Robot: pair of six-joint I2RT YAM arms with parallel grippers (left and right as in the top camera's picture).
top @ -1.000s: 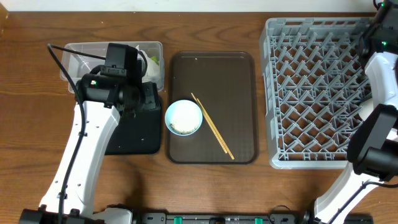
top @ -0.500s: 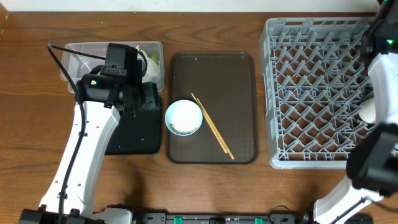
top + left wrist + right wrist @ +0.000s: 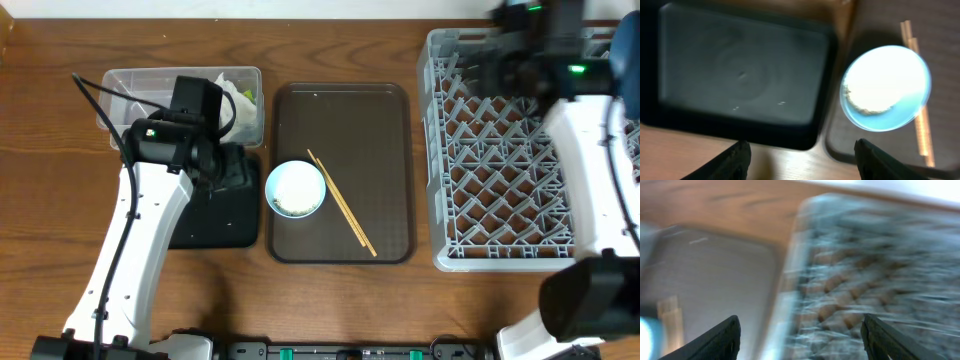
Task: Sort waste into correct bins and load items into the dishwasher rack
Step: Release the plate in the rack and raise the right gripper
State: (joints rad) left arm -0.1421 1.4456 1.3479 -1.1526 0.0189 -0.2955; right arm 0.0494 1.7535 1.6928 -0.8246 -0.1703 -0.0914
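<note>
The white bowl with pale blue rim (image 3: 296,188) sits on the brown tray and holds rice-like scraps (image 3: 293,207). The chopsticks (image 3: 342,204) lie beside it. My left gripper (image 3: 235,170) is open and empty over the black tray (image 3: 215,215). The left wrist view shows the black tray (image 3: 740,75), the bowl (image 3: 885,85) with scraps (image 3: 865,102) and my open jaws (image 3: 800,162). My right gripper (image 3: 500,60) is open and empty above the grey rack's (image 3: 500,180) back left part. In the blurred right wrist view its jaws (image 3: 800,340) hang over the rack's edge (image 3: 865,280). The white napkin (image 3: 238,95) lies in the clear tub (image 3: 130,90). The cups are out of view.
The flat brown serving tray (image 3: 370,120) lies between the bins and the rack; it also shows in the right wrist view (image 3: 715,275). A dark blue plate (image 3: 628,55) shows at the rack's far right edge.
My right arm has swung from the right edge of the view leftward across the back of the rack. The left arm has barely shifted. Bowl and chopsticks have not moved.
</note>
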